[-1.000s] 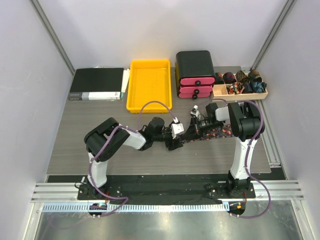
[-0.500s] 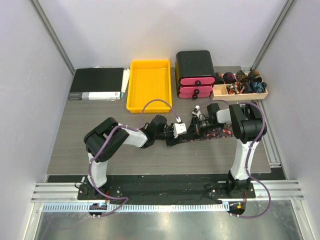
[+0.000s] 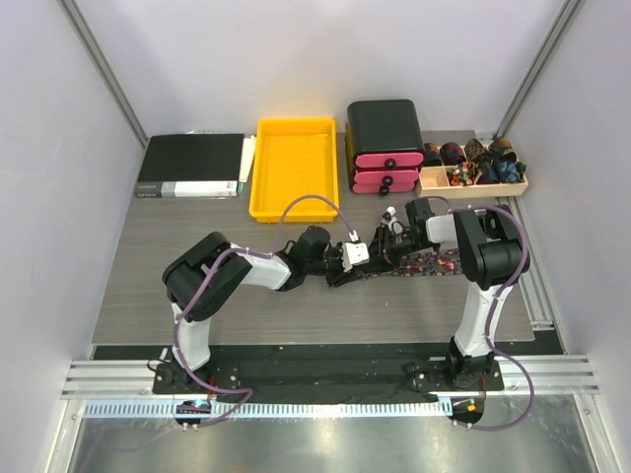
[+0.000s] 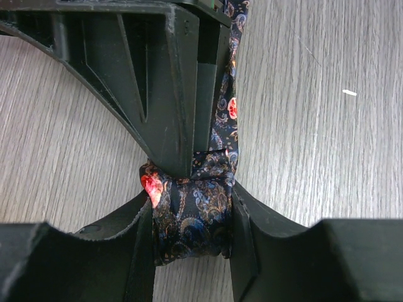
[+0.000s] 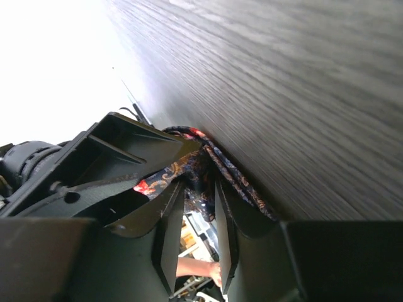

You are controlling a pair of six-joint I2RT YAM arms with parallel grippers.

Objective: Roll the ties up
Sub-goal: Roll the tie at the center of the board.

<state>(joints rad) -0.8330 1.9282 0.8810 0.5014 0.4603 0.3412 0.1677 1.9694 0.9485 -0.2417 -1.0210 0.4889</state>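
two tools mid table (image 3: 197,286), left tool (image 4: 192,214) clenched on rolled tie (image 4: 189,195), right tool (image 5: 200,207) grip unclear

Two robot arms stand at the near edge, one left (image 3: 212,276) and one right (image 3: 488,256). One table (image 3: 197,236) carries everything. One patterned necktie (image 3: 434,262) lies on it, with one rolled end. There is one yellow tray (image 3: 294,168), one black binder (image 3: 192,163) and one black drawer unit (image 3: 385,123). The unit has two pink drawers, an upper (image 3: 370,159) and a lower (image 3: 367,181), each with one black knob. One wooden box (image 3: 473,189) holds several rolled ties (image 3: 477,150), too small to count exactly.
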